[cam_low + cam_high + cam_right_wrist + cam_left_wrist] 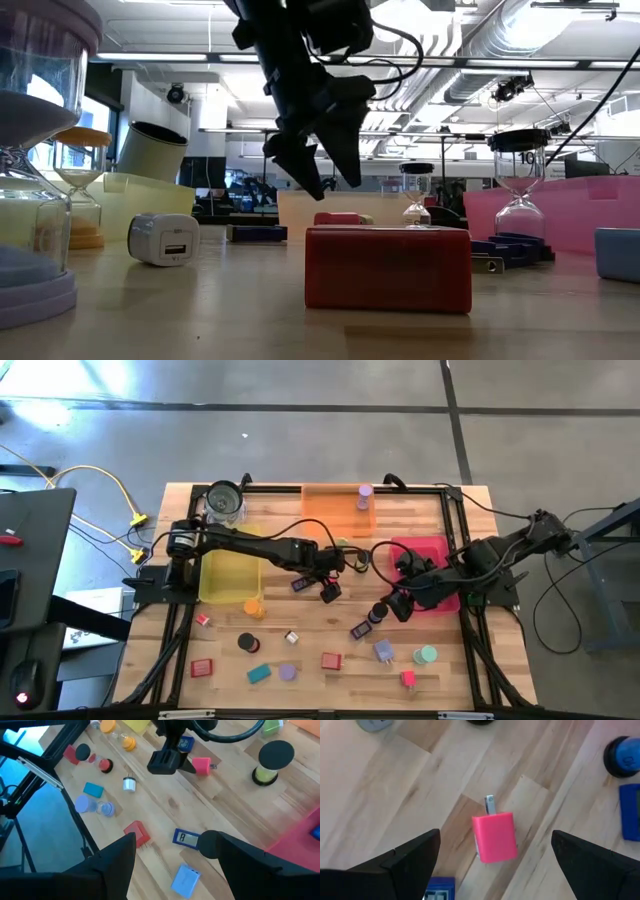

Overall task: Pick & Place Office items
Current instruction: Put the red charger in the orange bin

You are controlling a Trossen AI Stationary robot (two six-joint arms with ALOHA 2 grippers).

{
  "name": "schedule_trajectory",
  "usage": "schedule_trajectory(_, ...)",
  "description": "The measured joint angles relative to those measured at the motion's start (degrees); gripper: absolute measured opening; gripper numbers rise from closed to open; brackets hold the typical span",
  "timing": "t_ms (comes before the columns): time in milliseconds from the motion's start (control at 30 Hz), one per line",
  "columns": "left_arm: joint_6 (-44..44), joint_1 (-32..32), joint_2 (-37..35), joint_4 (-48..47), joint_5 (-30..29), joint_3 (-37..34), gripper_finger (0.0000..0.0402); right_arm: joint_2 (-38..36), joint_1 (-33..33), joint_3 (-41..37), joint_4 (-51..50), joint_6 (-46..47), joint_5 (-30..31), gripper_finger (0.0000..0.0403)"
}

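Left gripper (pixel 328 591): we see it hanging above the mid-table, fingers (pixel 395 865) spread wide, nothing between them.
Pink block (pixel 494 837): it lies on the bare wood directly below the gap of the left fingers, midway between the two tips, a metal prong at one end; untouched.
Blue piece (pixel 436 889): it shows just beside the one left finger, on the wood.
Right gripper (pixel 398 606): we find it high near the pink tray's front corner, fingers (pixel 107 865) apart and empty.
Blue display block (pixel 184 838): it lies on the table well below the right fingers; no contact.
Lavender block (pixel 186 881): near the blue display block, flat on the wood.
Red block (pixel 136 833): also near the blue display block.
Yellow tray (pixel 230 573): we cannot tell what it holds; an orange hourglass (pixel 254 607) sits at its front corner, outside.
Orange tray (pixel 335 505): a purple cylinder (pixel 364 495) stands inside it.
Pink tray (pixel 425 550): dark-blue pieces lie in front of it in the low view; the right arm covers much of it from above.
Jar (pixel 224 501): at the back beside the yellow tray; contents unclear.
Other items: teal block (pixel 259 673), black cylinder (pixel 248 644) and green cylinder (pixel 427 654) are scattered along the front, well apart from both fingers.
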Motion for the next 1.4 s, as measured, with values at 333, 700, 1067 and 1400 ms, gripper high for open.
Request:
schedule_trajectory(333, -0.7, -0.6, 1.9, 1.3, 0.0, 0.0, 0.0374, 0.0, 0.0, 0.0, 0.8, -4.9, 1.1, 0.0259)
schedule_trajectory(700, -1.1, -1.1, 4.2, 3.3, -0.5, 0.1, 0.0373, 0.0, 0.0, 0.0, 3.1, -10.7, 0.5, 0.0259)
schedule_trajectory(1067, -1.1, 0.1, 7.0, 3.7, -0.3, 0.0, 0.0341, 0.0, 0.0, 0.0, 4.4, -17.7, 0.4, 0.0259)
schedule_trajectory(1400, -0.9, 0.1, 7.8, 1.7, -0.8, 0.2, 0.0255, -0.1, -3.8, 0.0, 7.0, -32.8, 1.9, 0.0259)
